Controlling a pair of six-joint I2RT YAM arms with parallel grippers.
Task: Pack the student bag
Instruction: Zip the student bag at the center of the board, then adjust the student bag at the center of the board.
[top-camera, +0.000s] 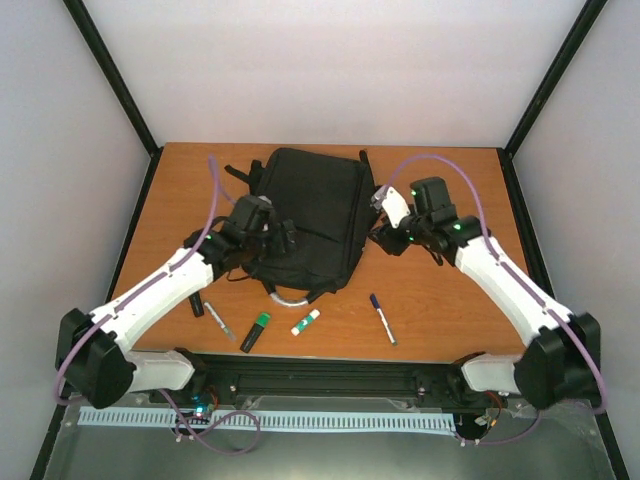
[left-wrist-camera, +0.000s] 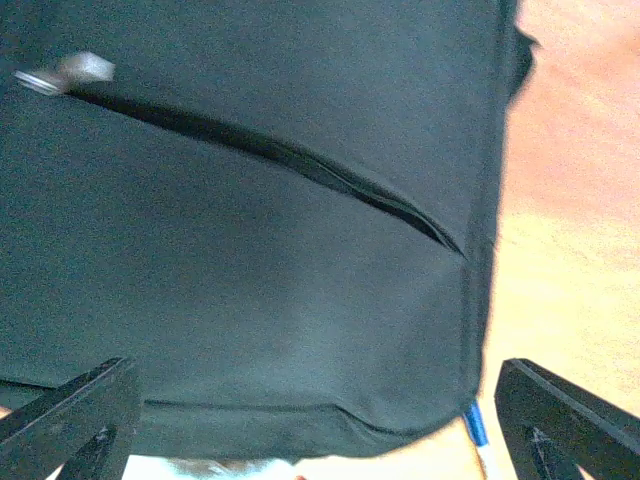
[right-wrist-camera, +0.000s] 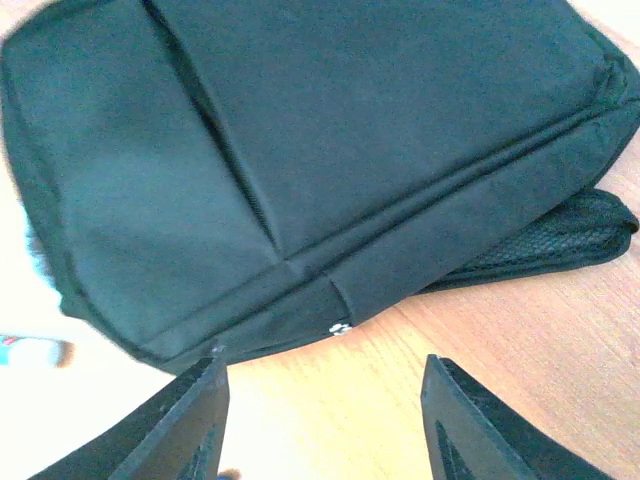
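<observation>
An orange-brown wooden table stands inside white walls with black corner posts. The student bag lies flat at the centre of the table towards the far edge, front pocket up, with its grey handle loop at the near end. The left gripper hangs over the bag's near left part; its 2 fingers stand wide apart with only black fabric below them, grasping nothing. In the left wrist view, a zip slit runs diagonally across the panel. The right gripper is just beside the bag's right edge, above bare wood, jaws likewise spread and empty. A mesh strap shows beneath the bag on that side. Near the table's front edge lie 5 items, from left to right: a black marker, a silver pen, a green highlighter, a white-capped glue stick and a blue-capped pen.
</observation>
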